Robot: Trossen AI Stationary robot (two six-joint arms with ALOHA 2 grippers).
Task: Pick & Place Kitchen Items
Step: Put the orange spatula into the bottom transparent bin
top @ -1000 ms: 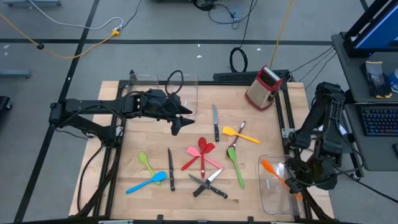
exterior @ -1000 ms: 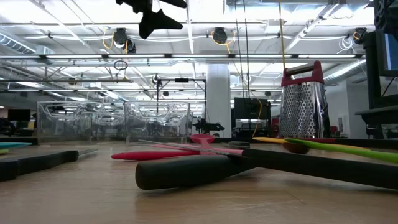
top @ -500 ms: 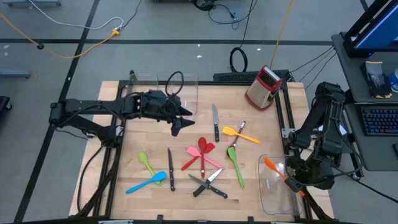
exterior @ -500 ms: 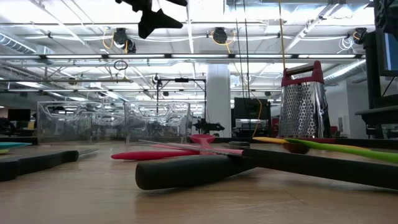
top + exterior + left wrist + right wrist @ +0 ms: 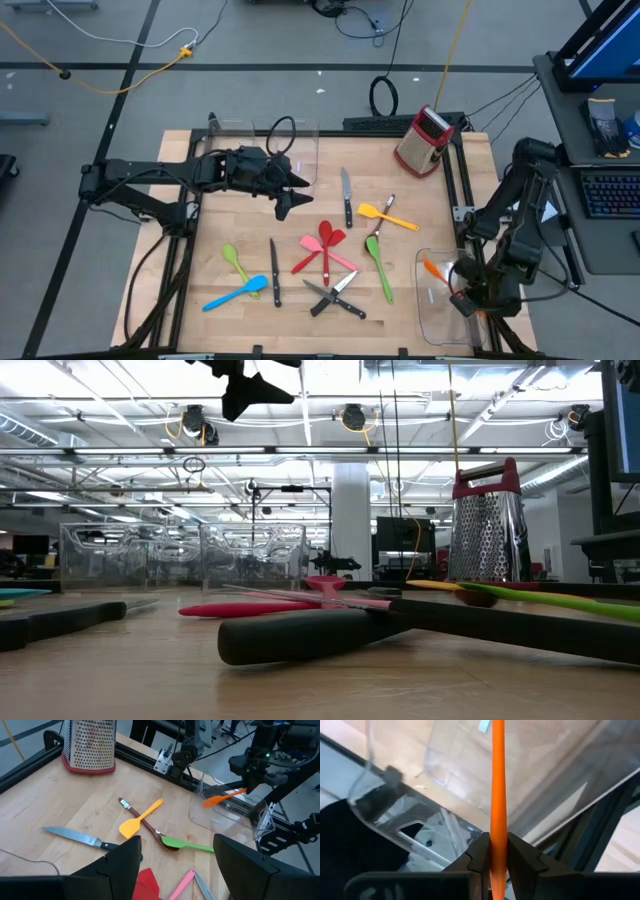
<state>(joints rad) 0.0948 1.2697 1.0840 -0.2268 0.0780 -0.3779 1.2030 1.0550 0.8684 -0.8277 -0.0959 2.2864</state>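
The right gripper [image 5: 498, 855] has its jaws pinching the thin handle of the long orange plastic spatula [image 5: 498, 780], which runs straight out from between the jaws. The spatula's far end extends over the clear plastic bin [image 5: 432, 300], which lies directly beyond the jaws at the table's right front corner.

The left gripper [image 5: 175, 852] hangs above the wooden table [image 5: 200, 270] with jaws spread and nothing between them. Beyond its jaws lie a yellow plastic spatula [image 5: 140, 817] crossing a brown spoon [image 5: 145, 825], a green plastic spoon [image 5: 187, 844] and a black-handled steel knife [image 5: 75, 836]. Farther out stands the red-topped steel box grater [image 5: 90, 745].
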